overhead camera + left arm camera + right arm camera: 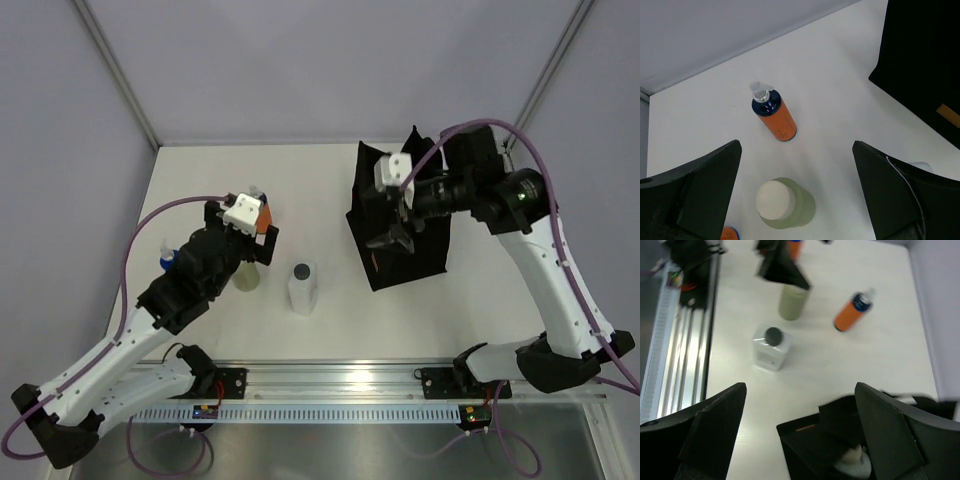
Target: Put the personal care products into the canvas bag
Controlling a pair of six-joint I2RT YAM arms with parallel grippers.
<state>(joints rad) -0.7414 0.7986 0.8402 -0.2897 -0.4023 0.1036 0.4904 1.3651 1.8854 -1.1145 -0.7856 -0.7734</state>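
Canvas bag [425,250]: black, upright, open-topped, brown label; pale-capped bottle [852,460] inside. Outside, left of bag: white bottle [303,287], black cap, upright; olive-green bottle [785,202], upright; orange bottle [774,116], blue-topped

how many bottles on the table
4: white bottle mid-table, green bottle left of it, orange bottle beyond it, second orange bottle beside the left arm. Others may be hidden.

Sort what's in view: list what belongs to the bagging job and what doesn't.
Job:
canvas bag
orange bottle
second orange bottle, half hidden
olive-green bottle
white bottle with black cap
pale bottle, already inside the bag

Not the job:
metal rail
purple cables
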